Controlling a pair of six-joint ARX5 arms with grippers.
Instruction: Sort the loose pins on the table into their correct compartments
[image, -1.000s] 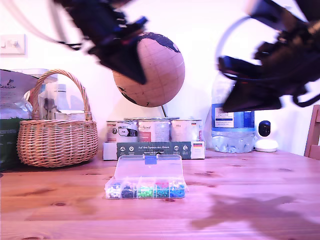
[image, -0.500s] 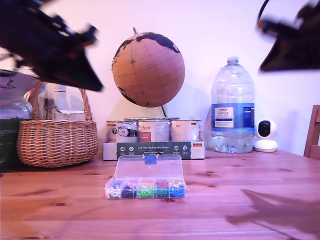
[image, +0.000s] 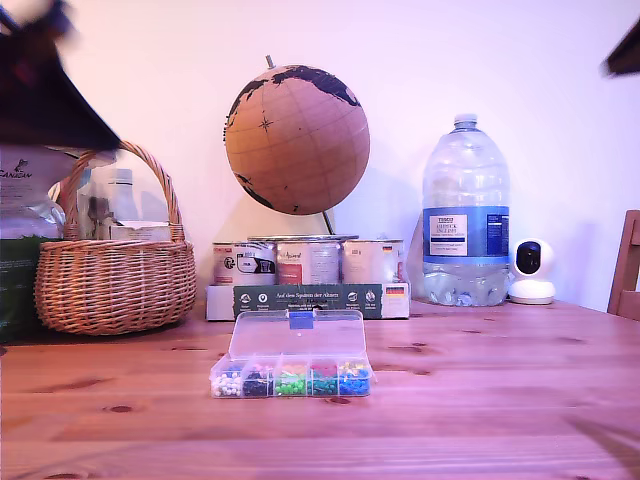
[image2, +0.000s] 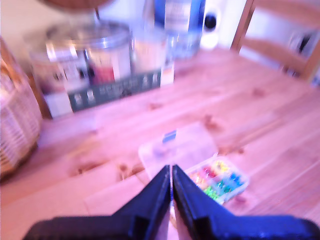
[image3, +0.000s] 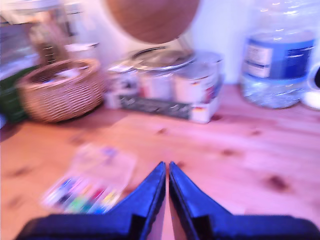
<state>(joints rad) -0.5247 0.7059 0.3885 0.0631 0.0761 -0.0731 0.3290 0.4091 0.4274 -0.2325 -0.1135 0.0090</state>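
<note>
While jaws closed, compartments (image2: 217, 181) lie just beyond.

The desk (image: 480, 400) was reddish-brown pine with dark knots. The clear box (image: 291, 365) had a blue clasp, and its compartments (image: 291, 381) ran white, black, green, pink-red and blue-yellow. The globe (image: 296, 139) was tan with black landmasses; the basket (image: 112, 280) was straw-coloured wicker.

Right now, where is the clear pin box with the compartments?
The pin box sits open on the table, left of centre in the exterior view, just in front of the dark green tray of tins below the globe.
</note>
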